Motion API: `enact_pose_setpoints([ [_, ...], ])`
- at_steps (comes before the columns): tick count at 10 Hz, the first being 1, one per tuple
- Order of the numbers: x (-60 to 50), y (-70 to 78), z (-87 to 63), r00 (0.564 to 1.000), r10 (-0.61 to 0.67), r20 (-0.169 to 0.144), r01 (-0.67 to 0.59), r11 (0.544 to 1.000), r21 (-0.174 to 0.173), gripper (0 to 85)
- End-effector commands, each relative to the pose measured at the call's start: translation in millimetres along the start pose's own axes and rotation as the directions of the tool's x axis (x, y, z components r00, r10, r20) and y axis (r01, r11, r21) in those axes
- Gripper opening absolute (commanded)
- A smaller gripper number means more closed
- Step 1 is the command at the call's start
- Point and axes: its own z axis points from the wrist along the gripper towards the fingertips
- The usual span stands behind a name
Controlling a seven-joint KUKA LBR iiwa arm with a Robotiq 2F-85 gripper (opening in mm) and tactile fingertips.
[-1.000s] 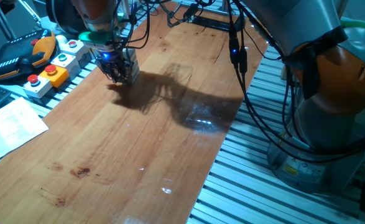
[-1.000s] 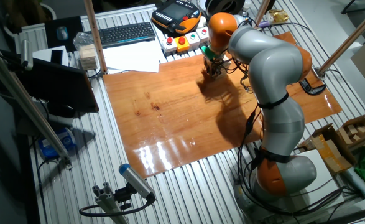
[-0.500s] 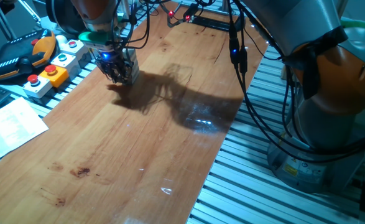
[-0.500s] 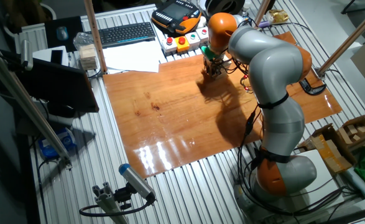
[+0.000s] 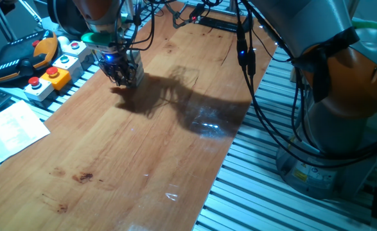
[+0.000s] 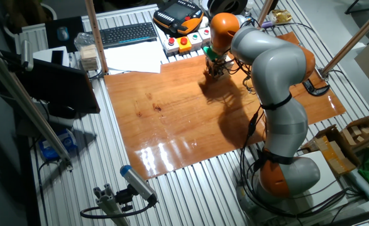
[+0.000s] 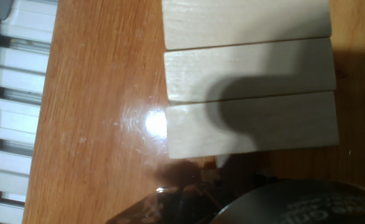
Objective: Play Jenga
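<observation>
I've got the hand low at the counter's far edge, just beside the button boxes. The hand view shows the Jenga blocks directly below, three side by side. Can't tell the finger gap: occluded. I'd square up to one block's long axis, push slowly, and keep clear of its neighbours.
</observation>
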Motion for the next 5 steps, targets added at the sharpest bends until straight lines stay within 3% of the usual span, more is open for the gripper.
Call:
enact_pose_setpoints([
  [1, 0.1, 0.0, 0.0, 1.000, 0.000, 0.001, 0.000, 1.000, 0.000, 0.7],
  [5, 1.1, -0.1, 0.3, 1.000, 0.001, 0.003, -0.001, 1.000, 0.000, 0.7],
])
